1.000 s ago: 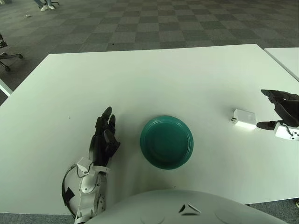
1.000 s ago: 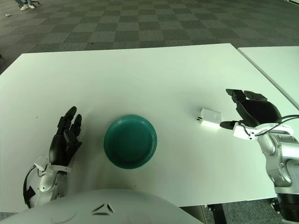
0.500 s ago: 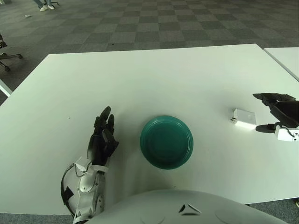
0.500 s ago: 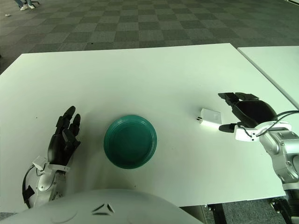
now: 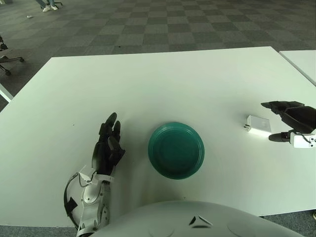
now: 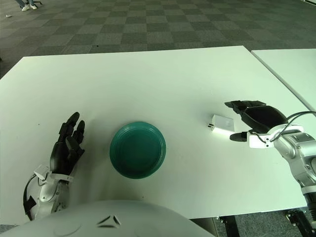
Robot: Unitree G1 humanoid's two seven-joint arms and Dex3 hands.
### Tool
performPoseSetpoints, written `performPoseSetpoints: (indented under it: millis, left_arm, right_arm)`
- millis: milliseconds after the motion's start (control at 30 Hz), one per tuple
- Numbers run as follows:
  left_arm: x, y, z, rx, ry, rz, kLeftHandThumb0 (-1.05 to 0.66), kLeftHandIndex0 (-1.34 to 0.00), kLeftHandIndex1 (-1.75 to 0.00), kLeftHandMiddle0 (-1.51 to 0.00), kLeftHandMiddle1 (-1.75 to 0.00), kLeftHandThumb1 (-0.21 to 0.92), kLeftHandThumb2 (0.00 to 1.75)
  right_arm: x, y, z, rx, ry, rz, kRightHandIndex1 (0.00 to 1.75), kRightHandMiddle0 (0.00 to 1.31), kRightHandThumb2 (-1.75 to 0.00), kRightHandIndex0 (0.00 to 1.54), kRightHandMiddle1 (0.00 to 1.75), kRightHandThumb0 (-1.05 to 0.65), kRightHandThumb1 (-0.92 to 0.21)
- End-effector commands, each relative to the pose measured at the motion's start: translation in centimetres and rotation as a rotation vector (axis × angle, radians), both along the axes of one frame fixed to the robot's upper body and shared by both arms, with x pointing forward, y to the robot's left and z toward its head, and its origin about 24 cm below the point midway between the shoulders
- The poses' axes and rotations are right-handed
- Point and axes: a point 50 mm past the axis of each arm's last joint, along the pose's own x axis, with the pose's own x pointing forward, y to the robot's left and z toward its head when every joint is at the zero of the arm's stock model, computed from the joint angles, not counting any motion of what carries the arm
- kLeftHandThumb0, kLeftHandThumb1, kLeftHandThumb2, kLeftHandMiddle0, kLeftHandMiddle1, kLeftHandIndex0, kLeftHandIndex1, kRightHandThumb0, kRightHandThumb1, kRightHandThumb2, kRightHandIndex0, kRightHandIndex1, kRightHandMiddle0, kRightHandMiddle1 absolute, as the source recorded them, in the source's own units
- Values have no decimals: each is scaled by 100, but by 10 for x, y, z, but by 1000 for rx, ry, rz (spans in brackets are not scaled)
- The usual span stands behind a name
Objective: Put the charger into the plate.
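A white table (image 6: 148,79) stands on a floor of grey checkered carpet tiles, with the corner of a 2nd white table (image 6: 291,64) at the right edge. A green plate (image 6: 138,149) sits empty near the front middle of the table, and the white charger (image 6: 222,123) lies flat well to its right, prongs toward the plate. The right hand (image 6: 249,120) is just beside the charger on its right, fingers spread above it and thumb low at its near edge, holding nothing; whether a finger touches the charger cannot be told. The left hand (image 6: 69,148) shows left of the plate, fingers extended and empty. The step in hand looks like the reach before the grasp: next the right hand needs to close on the charger's 2 sides, lift it and carry it left over the plate. Compared with 1 second ago, the right hand has moved left toward the charger and tipped its fingers forward over it, while charger, plate and left hand keep their places.
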Motion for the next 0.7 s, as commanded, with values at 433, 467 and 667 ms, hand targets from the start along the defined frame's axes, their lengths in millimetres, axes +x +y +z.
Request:
performPoseSetpoints:
  millis: [433,467,667]
  left_arm:
    - [-8,0,-13,-17,86,5,-88,0,-54,-19,0,92,103]
    - [-8,-1,-13,-17,86,5,-88,0,-54,-19,0,92,103]
    - [-8,-1,-13,-17,85,4,-88,0,-54,-19,0,92,103]
  right_arm:
    - [8,13,-2,-21,34,64,1,0,-54,17,32,-105,-92]
    - [9,13,-3,-17,37,64,1,0,-55,17,31,-105,-92]
    - [13,17,-8,-1,53,62,1,0,-56,18,30,-105,-92]
